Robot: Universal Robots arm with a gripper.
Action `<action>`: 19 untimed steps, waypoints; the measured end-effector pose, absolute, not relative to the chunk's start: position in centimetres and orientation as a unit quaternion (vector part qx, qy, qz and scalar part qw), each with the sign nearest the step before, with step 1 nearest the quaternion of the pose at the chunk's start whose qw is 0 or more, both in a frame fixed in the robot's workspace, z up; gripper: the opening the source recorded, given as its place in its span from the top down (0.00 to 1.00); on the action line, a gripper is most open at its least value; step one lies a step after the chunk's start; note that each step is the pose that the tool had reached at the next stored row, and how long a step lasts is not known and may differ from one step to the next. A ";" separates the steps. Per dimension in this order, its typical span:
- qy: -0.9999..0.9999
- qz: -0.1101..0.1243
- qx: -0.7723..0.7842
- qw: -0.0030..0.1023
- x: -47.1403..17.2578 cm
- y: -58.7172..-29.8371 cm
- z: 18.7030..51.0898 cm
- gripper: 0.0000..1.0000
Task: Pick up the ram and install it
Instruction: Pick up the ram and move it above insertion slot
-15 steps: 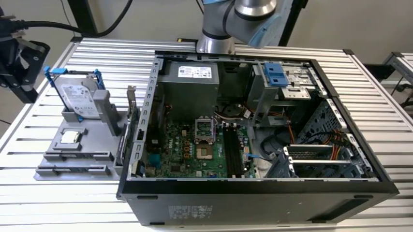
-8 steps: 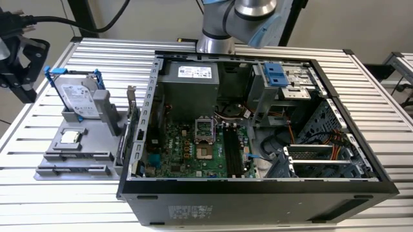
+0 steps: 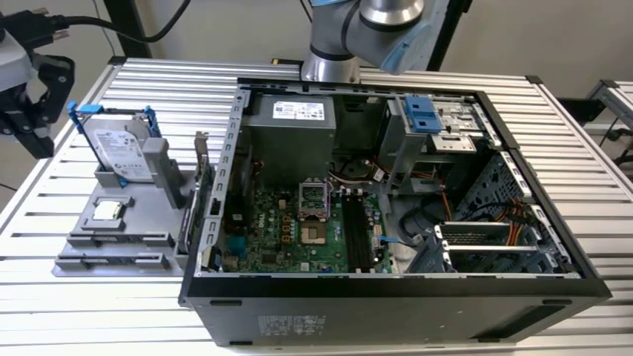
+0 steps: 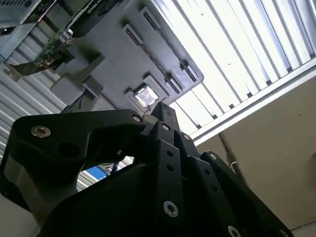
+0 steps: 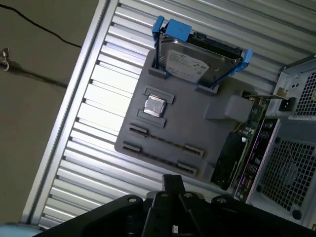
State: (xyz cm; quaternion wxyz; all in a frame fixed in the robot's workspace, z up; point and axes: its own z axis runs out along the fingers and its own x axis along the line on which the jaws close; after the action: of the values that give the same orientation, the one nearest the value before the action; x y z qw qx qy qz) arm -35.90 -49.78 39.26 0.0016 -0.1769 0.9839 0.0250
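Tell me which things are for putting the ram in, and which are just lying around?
For the job: the gripper; the long black slots on the motherboard. The ram itself I cannot pick out.

Just lying about: the silver hard drive in blue brackets; the small square chip; the dark card standing on edge.

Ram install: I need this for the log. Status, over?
Gripper shut, nothing in it, hanging near gray parts tray, not touching. Where the ram sits: cannot tell. Computer case open beside tray.
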 end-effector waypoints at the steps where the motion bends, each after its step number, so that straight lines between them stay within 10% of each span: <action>1: 0.982 0.025 -0.186 0.001 -35.9 -49.8 39.3 1.00; 19: 0.939 0.025 -0.343 -0.003 -35.9 -49.8 39.3 1.00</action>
State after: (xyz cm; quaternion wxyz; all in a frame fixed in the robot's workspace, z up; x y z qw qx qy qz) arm -35.90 -49.78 39.26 -0.0028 -0.3432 0.9389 0.0249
